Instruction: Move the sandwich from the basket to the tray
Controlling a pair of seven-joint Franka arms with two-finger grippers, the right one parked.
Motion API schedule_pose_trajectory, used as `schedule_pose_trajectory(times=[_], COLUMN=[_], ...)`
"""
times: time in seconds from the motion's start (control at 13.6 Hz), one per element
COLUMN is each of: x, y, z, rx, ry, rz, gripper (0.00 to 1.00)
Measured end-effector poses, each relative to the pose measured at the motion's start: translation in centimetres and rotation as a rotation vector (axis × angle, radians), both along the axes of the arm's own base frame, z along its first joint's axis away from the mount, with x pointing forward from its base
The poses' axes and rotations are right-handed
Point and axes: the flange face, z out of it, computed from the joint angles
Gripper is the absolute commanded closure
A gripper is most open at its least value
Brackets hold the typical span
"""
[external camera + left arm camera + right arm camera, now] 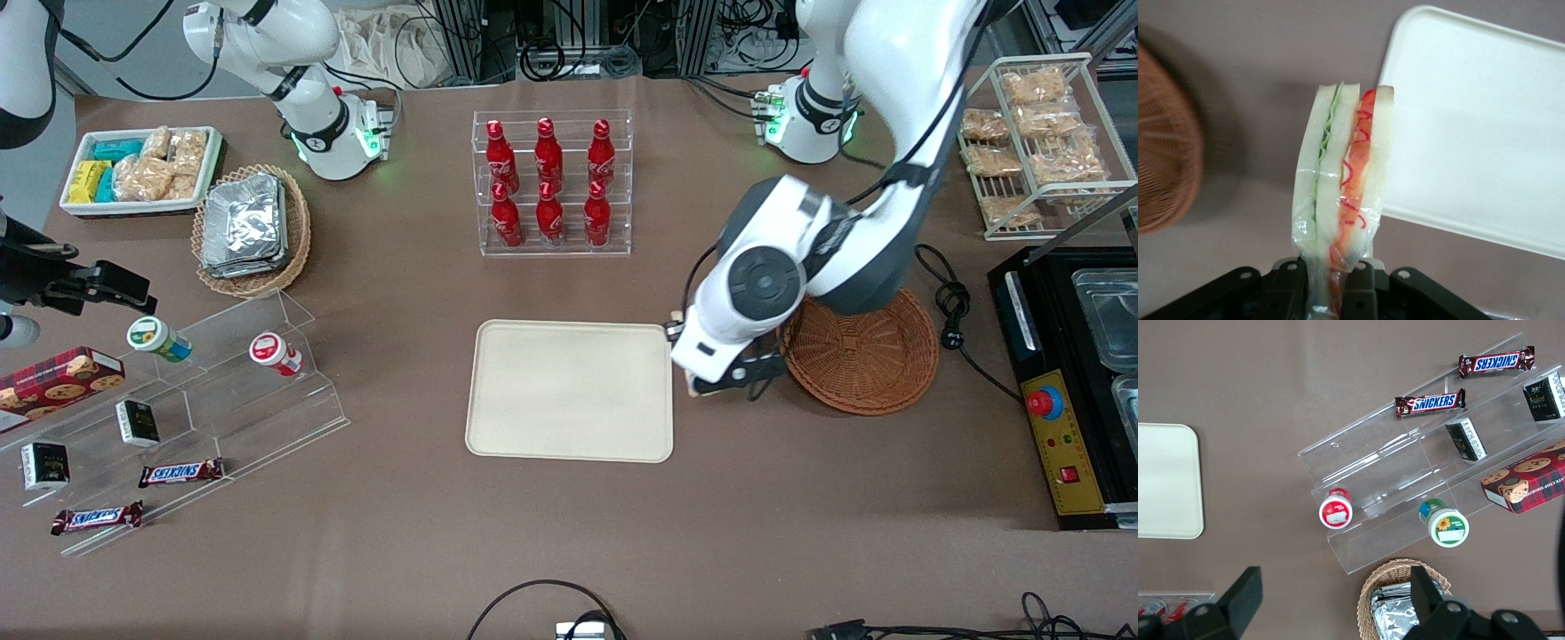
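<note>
Left gripper [1323,288] between reddish-brown wicker basket [862,351] and cream rectangular tray [571,391], fingers clamped on wrapped triangular white-bread sandwich [1338,187], its lower tip hidden.

One sandwich [1341,180], clamped in one gripper [711,384] between basket and tray. One reddish basket [876,356], one tray [569,391]. Six red bottles [548,182] (two rows of three). Two Snickers bars [180,472]. Two small lidded cups [276,353] on clear stand.
</note>
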Motion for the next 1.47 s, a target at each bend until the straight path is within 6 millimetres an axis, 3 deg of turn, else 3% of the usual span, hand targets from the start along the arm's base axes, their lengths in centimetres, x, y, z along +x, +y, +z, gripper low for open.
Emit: schedule_pose_trajectory(times=[0.22, 0.37, 0.81, 0.88, 0.95, 1.03, 1.32, 1.47], x=[-0.5, -1.7, -1.6, -1.6, -1.5, -1.5, -1.0, -0.6], y=[-3.2, -5.0, -5.5, -5.4, -5.4, -5.3, -5.0, -5.1], z=[-6.7, -9.4, -11.1, -11.6, -12.0, -12.2, -12.0, -11.1], rx=[-0.03, -0.007, 0.005, 0.004, 0.002, -0.001, -0.005, -0.01], ry=[0.013, 0.015, -0.008, -0.006, -0.003, -0.002, -0.007, -0.019], rz=[-0.034, -0.087, -0.109, -0.11, -0.117, -0.128, -0.133, -0.131], gripper=[1.0, 1.0, 0.98, 0.87, 0.62, 0.01, 0.0, 0.0])
